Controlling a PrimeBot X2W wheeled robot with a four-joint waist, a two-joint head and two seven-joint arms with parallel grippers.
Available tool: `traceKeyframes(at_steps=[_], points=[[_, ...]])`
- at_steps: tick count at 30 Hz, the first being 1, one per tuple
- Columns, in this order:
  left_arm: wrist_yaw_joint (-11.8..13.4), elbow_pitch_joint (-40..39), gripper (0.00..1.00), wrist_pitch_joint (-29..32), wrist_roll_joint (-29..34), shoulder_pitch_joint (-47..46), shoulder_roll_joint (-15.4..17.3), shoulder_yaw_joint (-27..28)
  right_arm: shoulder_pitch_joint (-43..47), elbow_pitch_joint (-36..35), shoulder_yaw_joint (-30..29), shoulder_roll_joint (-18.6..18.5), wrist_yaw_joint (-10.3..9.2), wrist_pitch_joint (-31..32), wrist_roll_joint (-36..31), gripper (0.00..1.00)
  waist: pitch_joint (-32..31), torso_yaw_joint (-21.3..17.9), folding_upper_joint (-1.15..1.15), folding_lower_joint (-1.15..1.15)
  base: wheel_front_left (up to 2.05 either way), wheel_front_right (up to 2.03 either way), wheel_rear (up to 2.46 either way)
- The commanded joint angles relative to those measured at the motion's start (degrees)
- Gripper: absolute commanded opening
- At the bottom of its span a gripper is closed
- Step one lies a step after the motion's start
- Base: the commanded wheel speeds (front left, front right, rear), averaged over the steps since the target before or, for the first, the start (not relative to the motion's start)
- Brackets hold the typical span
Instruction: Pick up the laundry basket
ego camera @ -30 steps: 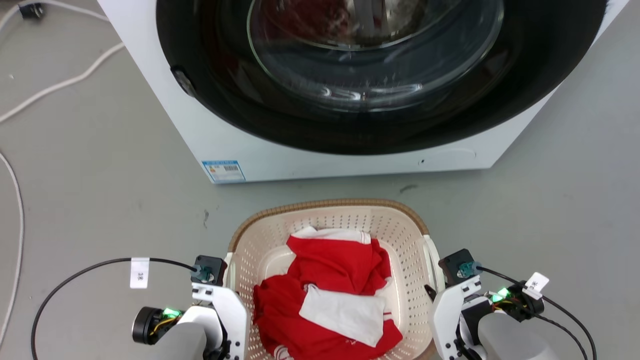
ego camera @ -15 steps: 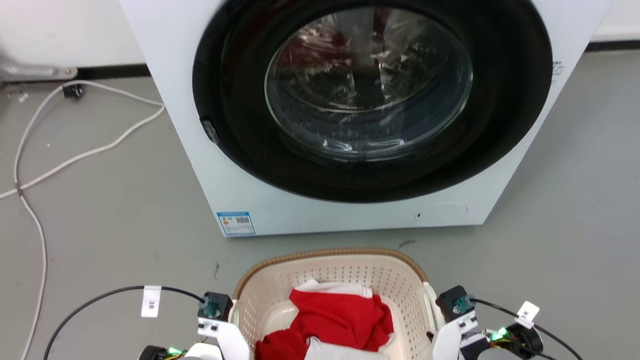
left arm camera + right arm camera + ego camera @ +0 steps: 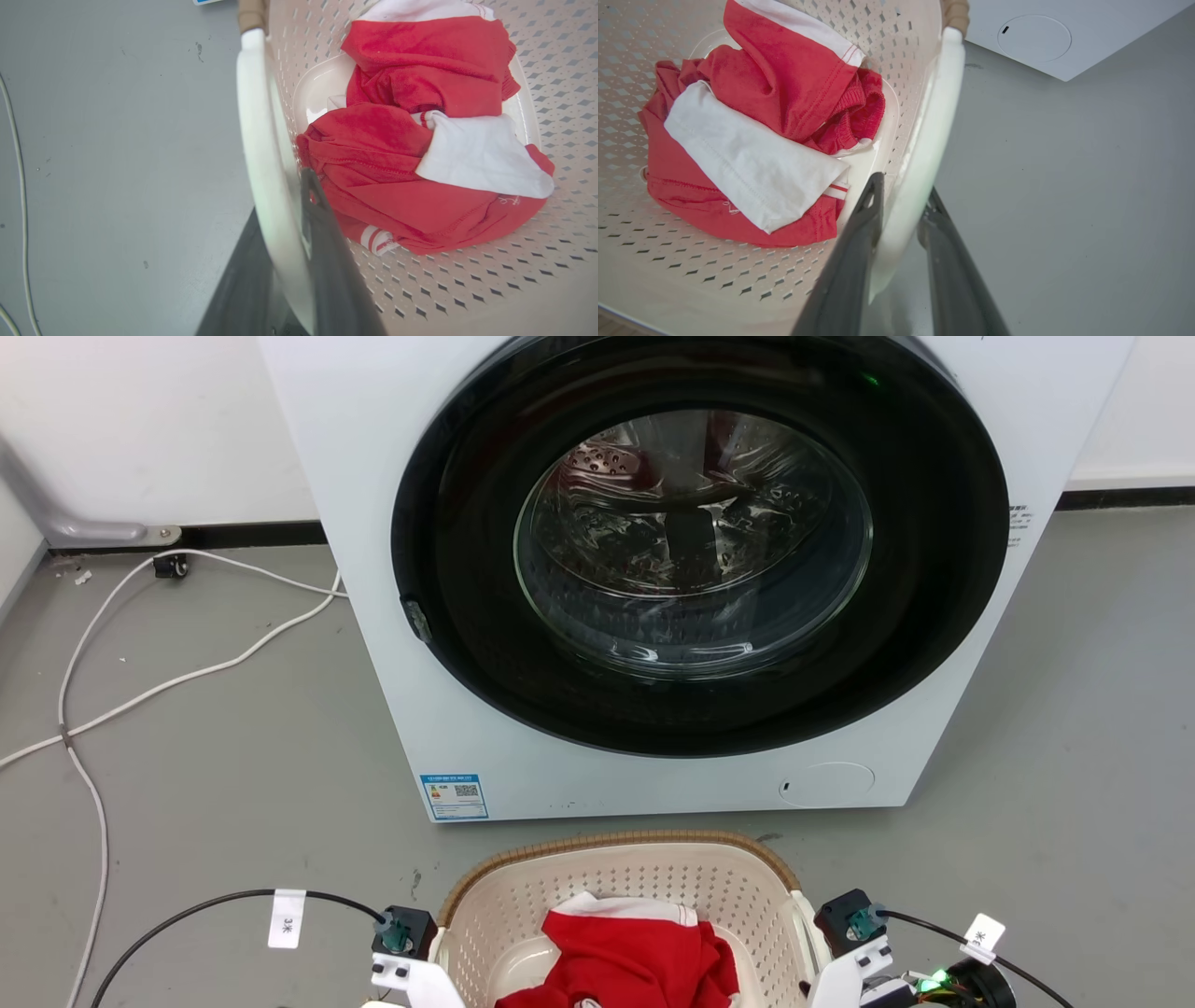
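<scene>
The laundry basket (image 3: 616,842), cream with a brown woven-look rim, sits at the bottom middle of the head view, in front of the washer. Red and white clothes (image 3: 635,961) lie inside it. In the left wrist view my left gripper (image 3: 280,196) is shut on the basket's white side handle (image 3: 257,116), one finger inside the perforated wall (image 3: 467,280) and one outside. In the right wrist view my right gripper (image 3: 903,186) is shut on the opposite white handle (image 3: 943,93) the same way. Whether the basket is off the floor I cannot tell.
A white front-loading washing machine (image 3: 373,616) with a closed round glass door (image 3: 700,560) stands close behind the basket. White cables (image 3: 187,677) run over the grey floor at the left. A tagged black cable (image 3: 285,919) loops from my left wrist.
The head camera has swung upward, so more of the washer and the back wall shows and the basket sits lower in the picture. Both grippers still flank the basket's sides.
</scene>
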Motion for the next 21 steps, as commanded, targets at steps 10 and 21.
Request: traceKeyframes(at_steps=[10,21], points=[[-0.3,-0.7,0.0,0.6,-3.5,0.8,0.2,-3.0,0.9,-0.1,2.4,-0.6,-0.02,0.9,2.2,0.0,-0.9,0.1,-0.01,0.01,0.0,0.0,0.0],[-0.3,-0.6,0.0,0.3,-6.5,0.4,0.7,-5.6,0.5,0.0,4.4,-1.2,-0.02,1.2,4.4,0.0,-0.8,0.2,-0.01,0.01,0.0,0.0,0.0]])
